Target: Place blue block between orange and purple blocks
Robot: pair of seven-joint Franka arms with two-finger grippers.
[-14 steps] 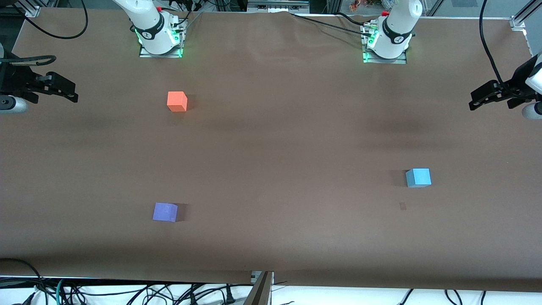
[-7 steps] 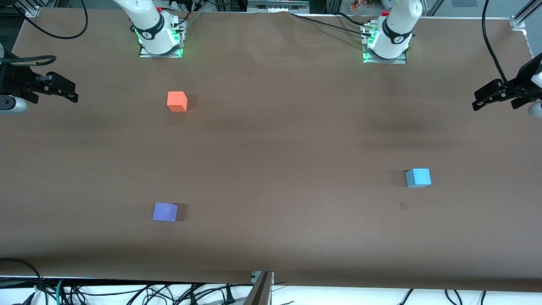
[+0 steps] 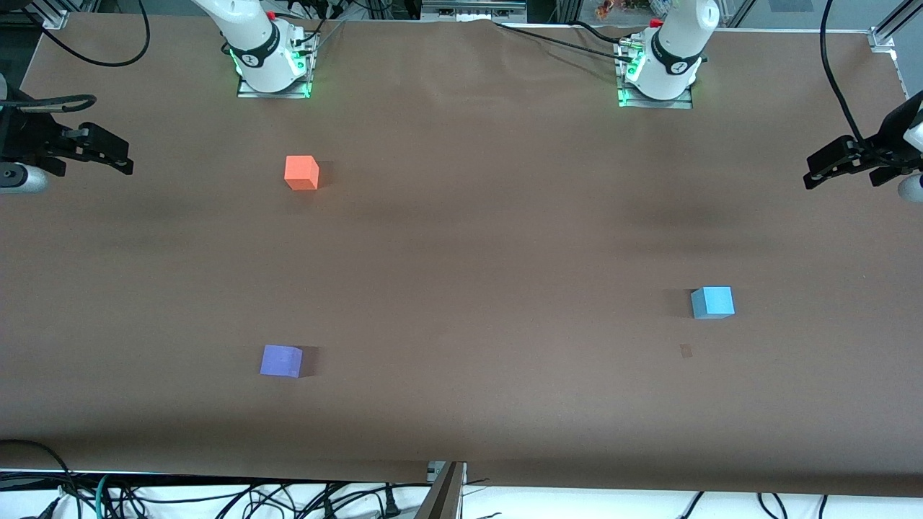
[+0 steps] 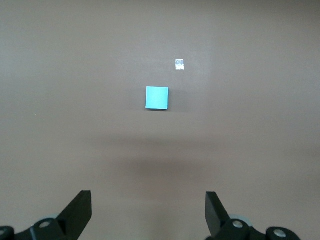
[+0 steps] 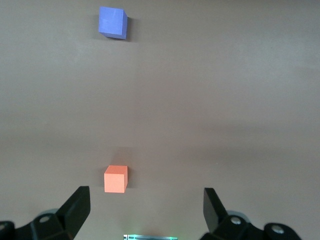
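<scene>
The table (image 3: 461, 238) bears three cubes and little else; no part of the task is done, as far as the views show. The left arm's gripper (image 3: 840, 162) hangs raised over its own end of the table, jaws spread wide and holding nothing; the left wrist view shows both fingertips apart with bare surface between them. The right gripper (image 3: 97, 149) waits over the other end, jaws likewise released and empty.

The blue block (image 3: 712, 302) rests flat on the table toward the left arm's end, untouched and well apart from the other two; a small pale mark (image 3: 686, 350) lies just beside it, nearer the front camera. The orange block (image 3: 301, 172) sits toward the right arm's end, near that arm's base; the purple block (image 3: 281, 360) sits at the same end, nearer the front camera, well apart from the orange one; the gap between them stands unoccupied.

Outstanding, by judgement: approach and grasp of the blue block, carry across the table, and set-down in that gap; the left arm appears better placed for the pickup.
</scene>
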